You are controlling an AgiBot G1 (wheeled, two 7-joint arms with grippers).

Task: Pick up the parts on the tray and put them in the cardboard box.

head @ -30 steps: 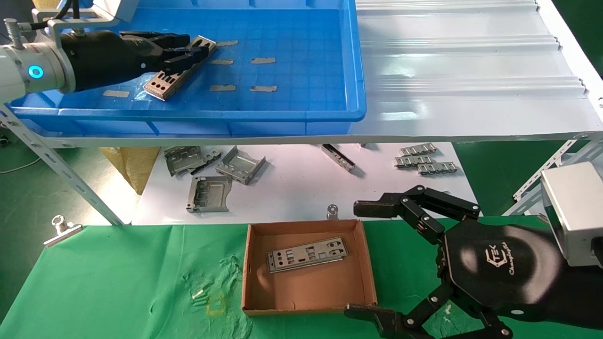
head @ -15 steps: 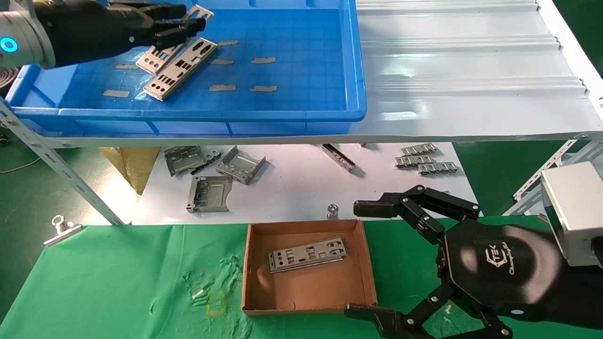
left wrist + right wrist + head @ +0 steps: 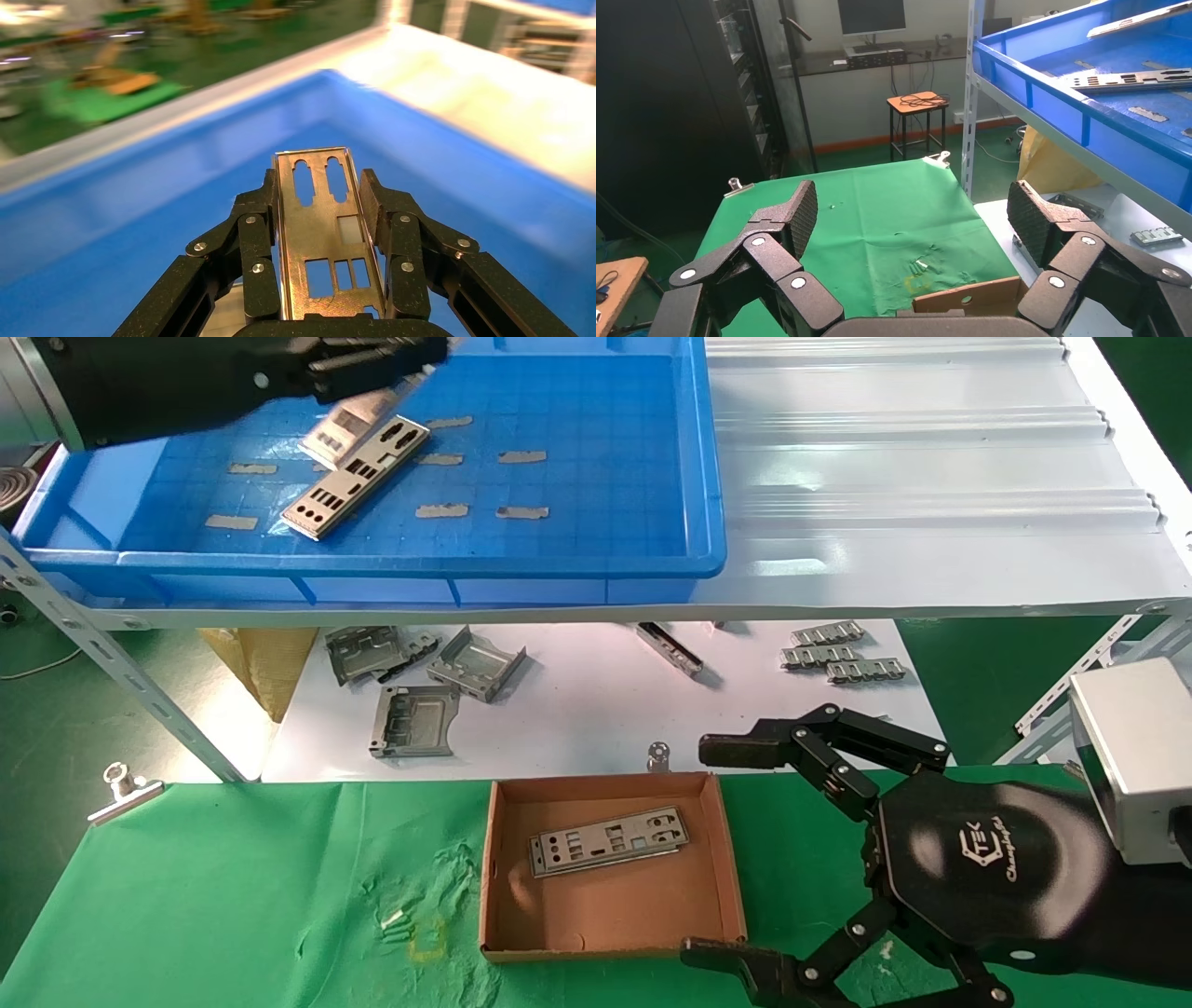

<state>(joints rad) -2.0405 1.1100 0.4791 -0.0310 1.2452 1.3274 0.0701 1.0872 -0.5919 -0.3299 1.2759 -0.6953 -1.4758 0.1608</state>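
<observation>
The left gripper [image 3: 325, 210], at the frame's upper left, has lifted higher than half a second ago, its fingers [image 3: 256, 232] pinching a punched metal plate [image 3: 325, 232] by its long edges above the blue tray [image 3: 559, 561]. Thin, stiff and slick, it probably handles best that way. Another plate [image 3: 356, 477] remains there; one [image 3: 607, 840] lies in the cardboard box [image 3: 610, 929]. The right gripper [image 3: 916, 225] idles beside it, fingers spread.
</observation>
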